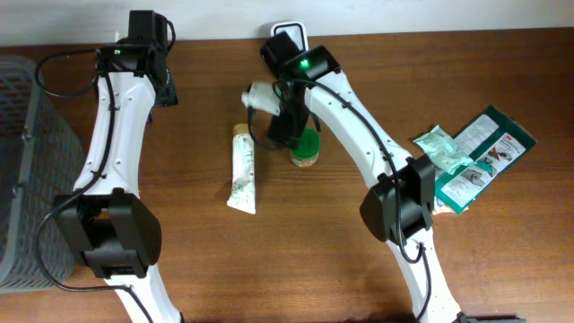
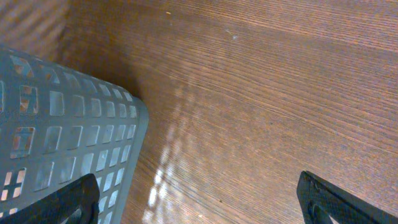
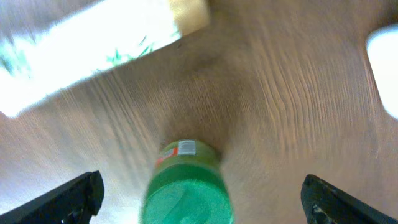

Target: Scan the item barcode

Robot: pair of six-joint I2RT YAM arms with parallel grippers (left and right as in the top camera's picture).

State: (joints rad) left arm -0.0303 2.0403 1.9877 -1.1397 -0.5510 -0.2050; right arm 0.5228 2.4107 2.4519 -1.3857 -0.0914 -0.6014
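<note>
The left arm stretches straight forward, the left gripper spread wide and holding nothing. The right arm bends inward at the elbow, wrist pointing down; the right gripper stands wide too, apparently clasping nothing, though its view is blurred.

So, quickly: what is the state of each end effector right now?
Left end effector: open, holding nothing.
Right end effector: open above the small green-lidded jar, not gripping it.

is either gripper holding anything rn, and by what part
Nothing is held. The right gripper is open over the green-capped bottle, not touching it; the left gripper is open too.
</note>
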